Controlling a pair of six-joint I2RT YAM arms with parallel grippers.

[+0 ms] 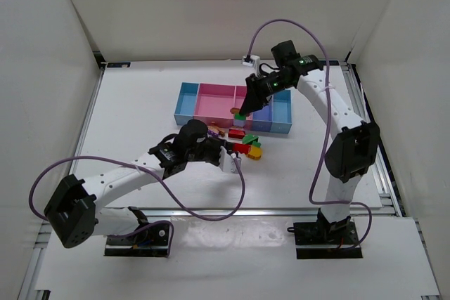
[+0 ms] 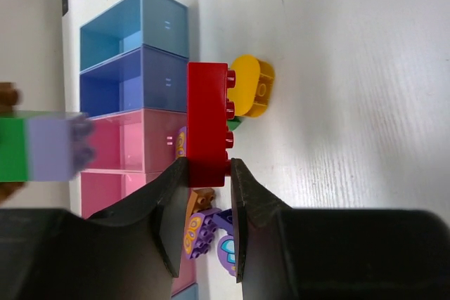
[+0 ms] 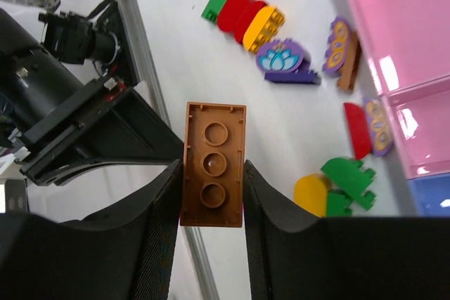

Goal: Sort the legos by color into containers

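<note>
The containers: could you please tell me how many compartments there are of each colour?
Pink compartments: 2
Blue compartments, in differing shades: 3
Total: 5

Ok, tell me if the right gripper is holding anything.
Holding: the right gripper is shut on a brown brick, jaws tight against both long sides.

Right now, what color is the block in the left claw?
Red. The left claw pinches a red block, clearest in the left wrist view.
</note>
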